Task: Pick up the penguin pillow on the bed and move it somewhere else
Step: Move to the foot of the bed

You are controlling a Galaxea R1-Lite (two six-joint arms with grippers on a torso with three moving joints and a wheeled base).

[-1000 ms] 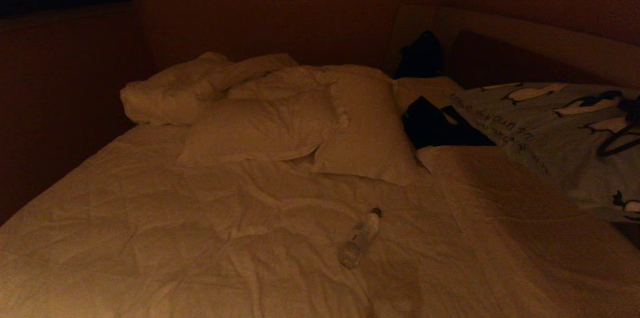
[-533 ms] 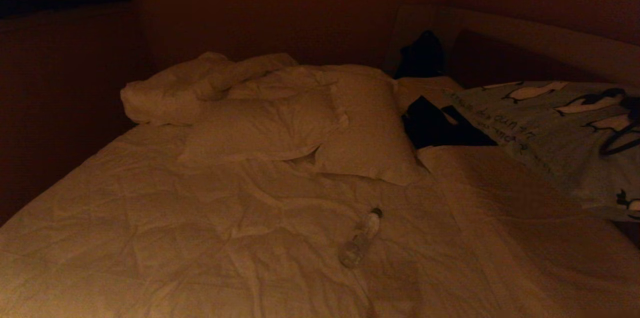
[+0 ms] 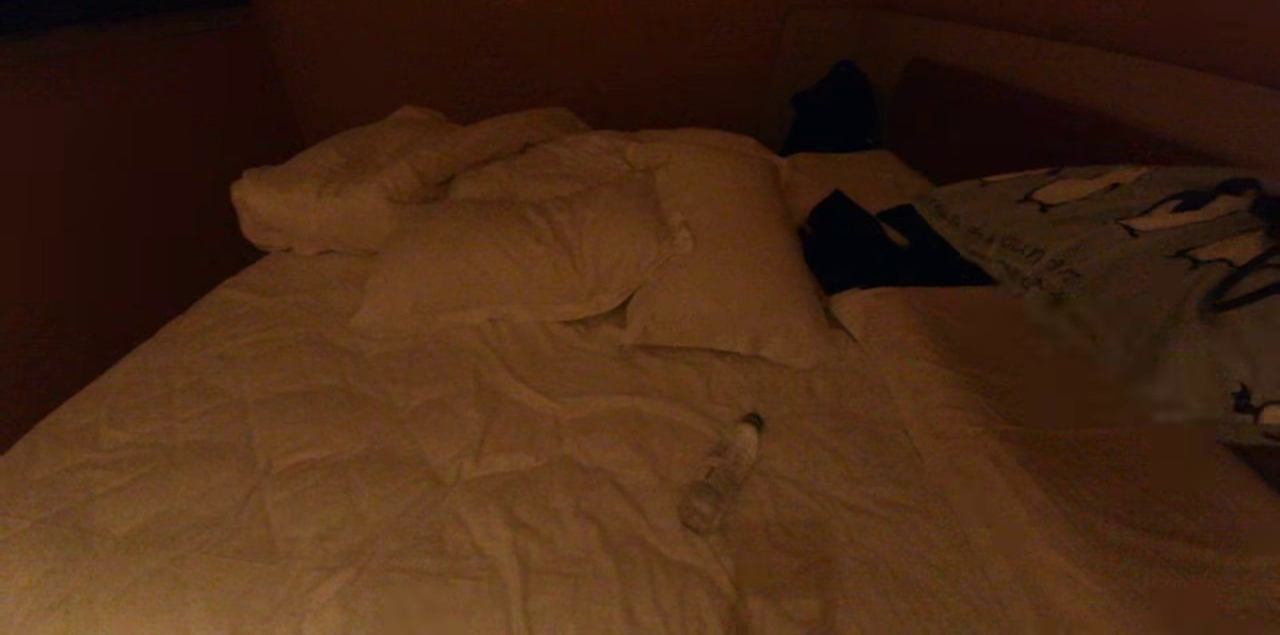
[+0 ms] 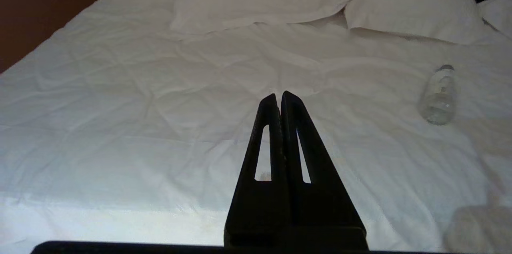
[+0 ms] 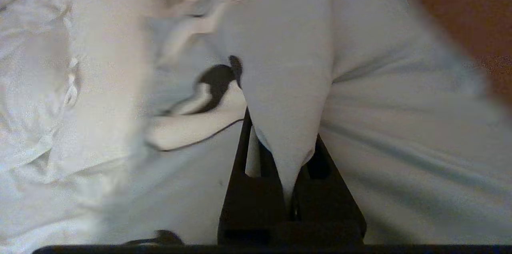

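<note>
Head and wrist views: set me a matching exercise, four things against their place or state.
Things:
1. penguin pillow
2. water bottle
3. left tool
4. right tool

Places or states:
A. shut, holding nothing, above the bed
B. lying on its side on the duvet
C. shut on a fold of fabric
D. at the right side of the bed

Pairs: 1-D, 2-B, 3-A, 4-C

You'll see the penguin pillow (image 3: 1120, 245) blurred now at its near edge, shifted a bit vs. 1 s ago; the view nudged w/ it, so camera moved too.
</note>
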